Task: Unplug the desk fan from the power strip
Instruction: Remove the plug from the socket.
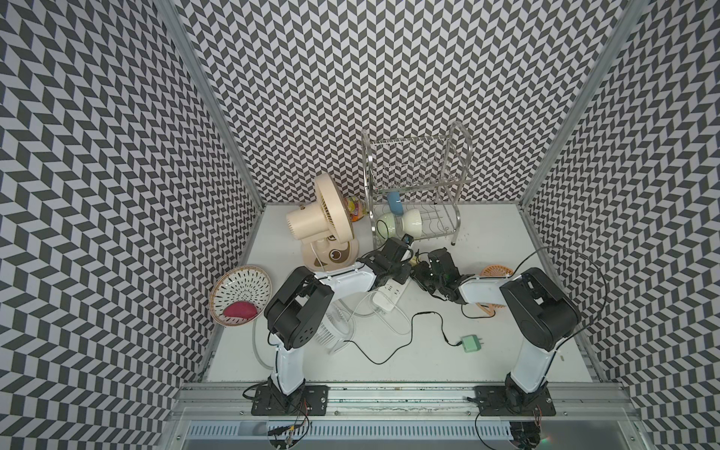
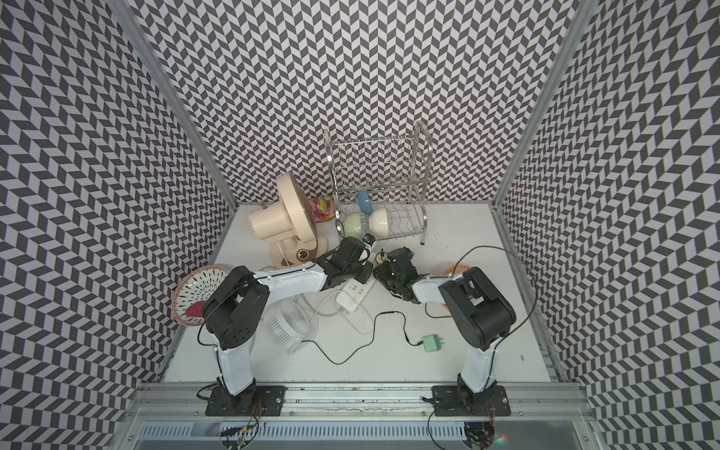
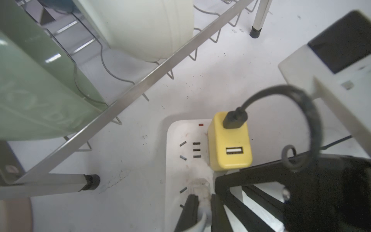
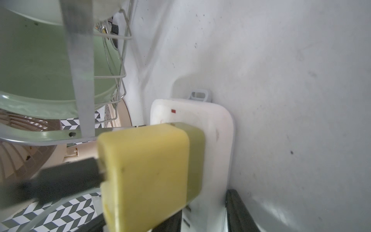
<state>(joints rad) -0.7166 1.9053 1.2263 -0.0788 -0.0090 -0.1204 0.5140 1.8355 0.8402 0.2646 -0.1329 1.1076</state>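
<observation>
The beige desk fan stands at the back left. The white power strip lies mid-table between both arms. My left gripper is shut on a translucent white plug seated in the strip. I cannot trace its cord to the fan. A yellow USB adapter with a black cable is plugged in beside it. My right gripper is part shut at the strip, next to the yellow adapter.
A metal dish rack with green and white bowls stands close behind the strip. A small white fan lies under the left arm, and its black cable runs to a loose green adapter. A patterned basket sits at the left.
</observation>
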